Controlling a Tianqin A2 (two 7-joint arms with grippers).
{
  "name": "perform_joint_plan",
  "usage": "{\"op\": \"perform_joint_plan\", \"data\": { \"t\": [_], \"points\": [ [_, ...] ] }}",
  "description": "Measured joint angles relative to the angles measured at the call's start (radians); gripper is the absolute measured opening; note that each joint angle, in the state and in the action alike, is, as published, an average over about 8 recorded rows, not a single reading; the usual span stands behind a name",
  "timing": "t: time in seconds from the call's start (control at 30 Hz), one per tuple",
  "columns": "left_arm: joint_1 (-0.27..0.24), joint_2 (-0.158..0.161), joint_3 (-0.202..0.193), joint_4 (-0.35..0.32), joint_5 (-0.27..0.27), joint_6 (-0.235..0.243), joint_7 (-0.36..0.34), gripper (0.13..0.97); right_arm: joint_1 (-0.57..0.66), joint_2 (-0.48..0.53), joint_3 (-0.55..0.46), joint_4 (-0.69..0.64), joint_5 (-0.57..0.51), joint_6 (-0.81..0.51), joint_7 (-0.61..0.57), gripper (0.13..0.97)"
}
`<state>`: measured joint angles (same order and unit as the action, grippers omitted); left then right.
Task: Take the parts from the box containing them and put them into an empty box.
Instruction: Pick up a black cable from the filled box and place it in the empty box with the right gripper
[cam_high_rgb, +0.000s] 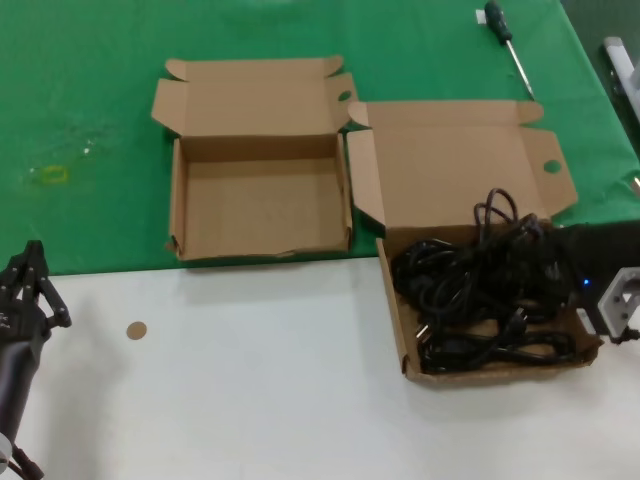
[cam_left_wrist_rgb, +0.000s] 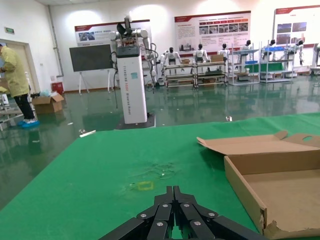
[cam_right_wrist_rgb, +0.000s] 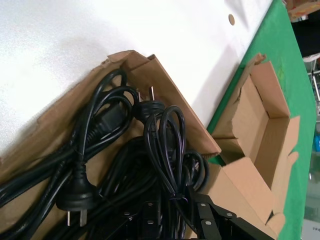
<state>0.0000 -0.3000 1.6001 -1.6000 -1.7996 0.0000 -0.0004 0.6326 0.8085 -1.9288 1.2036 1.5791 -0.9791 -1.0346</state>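
Observation:
The black power cables (cam_high_rgb: 480, 290) lie tangled in the larger cardboard box (cam_high_rgb: 400, 335) at the right, which has a tall lid. My right gripper (cam_high_rgb: 552, 262) reaches into this box from the right. In the right wrist view its fingers (cam_right_wrist_rgb: 202, 216) stand either side of a bunch of cable (cam_right_wrist_rgb: 165, 150), and the gripper (cam_right_wrist_rgb: 175, 212) is closing on it. One cable loop (cam_high_rgb: 496, 208) stands up above the pile. The smaller empty box (cam_high_rgb: 260, 215) sits open to the left on the green cloth. My left gripper (cam_high_rgb: 30, 265) is shut and empty at the near left.
A screwdriver (cam_high_rgb: 508, 45) lies at the far right on the green cloth (cam_high_rgb: 90, 130). A small brown disc (cam_high_rgb: 136, 330) lies on the white table (cam_high_rgb: 250, 380). The two boxes stand close together, flaps nearly touching.

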Motion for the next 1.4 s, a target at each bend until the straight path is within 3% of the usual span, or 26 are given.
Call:
{"op": "perform_joint_plan", "data": {
  "t": [0.33, 0.67, 0.93, 1.4],
  "points": [
    [0.000, 0.000, 0.000, 0.000, 0.000, 0.000, 0.000, 0.152, 0.030, 0.033, 0.012, 0.039, -0.015, 0.000, 0.112, 0.240],
    [0.000, 0.000, 0.000, 0.000, 0.000, 0.000, 0.000, 0.152, 0.089, 0.024, 0.013, 0.083, -0.042, 0.016, 0.347, 0.239],
    [0.000, 0.000, 0.000, 0.000, 0.000, 0.000, 0.000, 0.152, 0.159, -0.069, -0.027, 0.055, -0.072, 0.033, 0.477, 0.238],
    [0.000, 0.000, 0.000, 0.000, 0.000, 0.000, 0.000, 0.152, 0.249, -0.295, -0.121, -0.007, -0.154, 0.131, 0.565, 0.237]
  ]
}}
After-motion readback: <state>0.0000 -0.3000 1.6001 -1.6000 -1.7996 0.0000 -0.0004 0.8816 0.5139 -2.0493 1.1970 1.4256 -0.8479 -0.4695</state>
